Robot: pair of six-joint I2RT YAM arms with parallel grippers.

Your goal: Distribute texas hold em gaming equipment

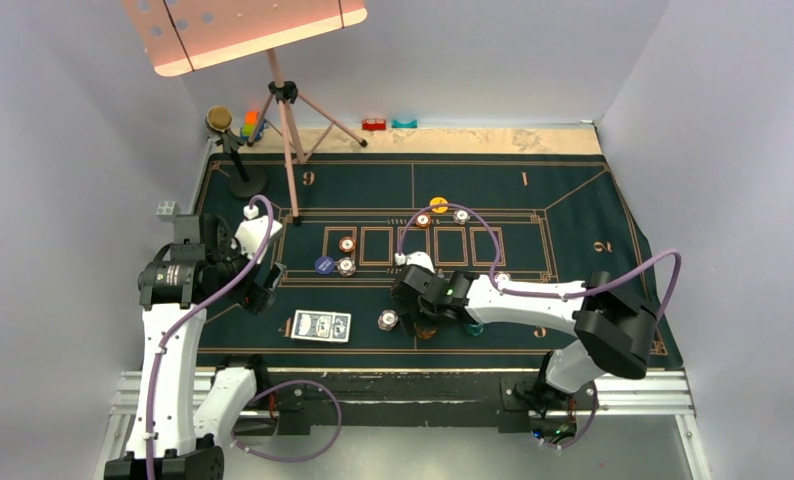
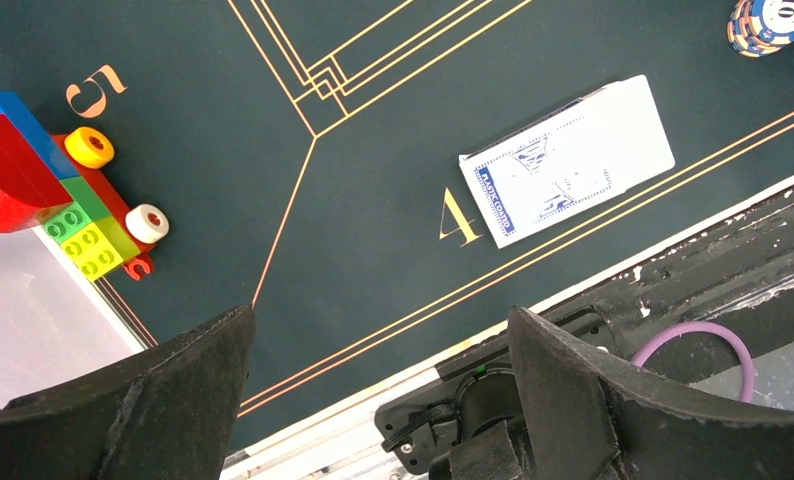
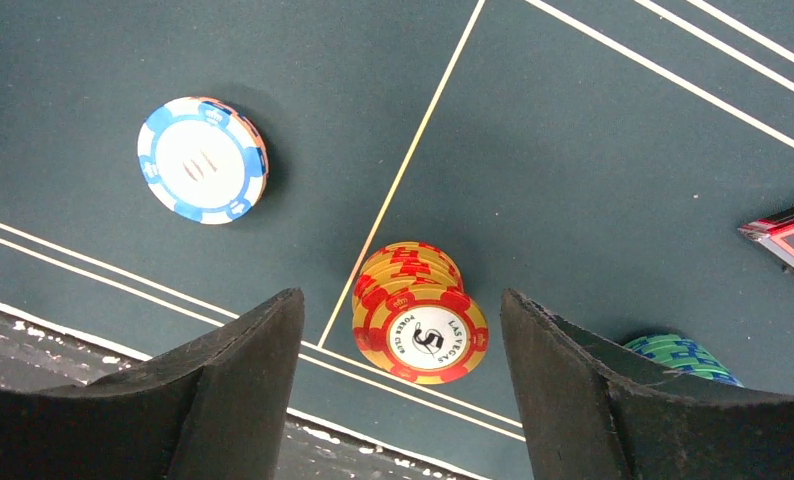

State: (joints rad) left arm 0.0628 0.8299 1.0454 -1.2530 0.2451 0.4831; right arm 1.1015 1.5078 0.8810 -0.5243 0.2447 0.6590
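1. Right wrist view: R gripper [image 3: 401, 305] hangs over the red-and-yellow chip stack [image 3: 419, 325]. Its fingers [image 3: 235, 400] are apart w/ a gap each side of the stack, so it's straddling, not gripping, nothing held
2. I read that as lined up for a pinch: the stack sits btwn the pads, so closing should catch it by the rim
3. Blue-and-white chip [image 3: 203, 160] lies flat on its own to the left. Green chip stack [image 3: 685, 355] peeks from behind the right finger, red marker [image 3: 788, 235] is at the frame edge. Both are near, so a sloppy lift might nudge them
4. Left wrist view: L gripper [image 2: 380, 315] is spread fully and empty, up above the green mat [image 2: 373, 100] near its front edge. Card deck [image 2: 568, 160] lies flat by the printed 4, well apart from the fingers
5. Toy blocks [image 2: 43, 170] are at the mat's corner, not part of the job
6. Top view: chips [image 1: 346, 244], yellow disc [image 1: 438, 204] and blue disc [image 1: 323, 265] sit around the centre card boxes, so I judge distribution partway, cards not yet dealt
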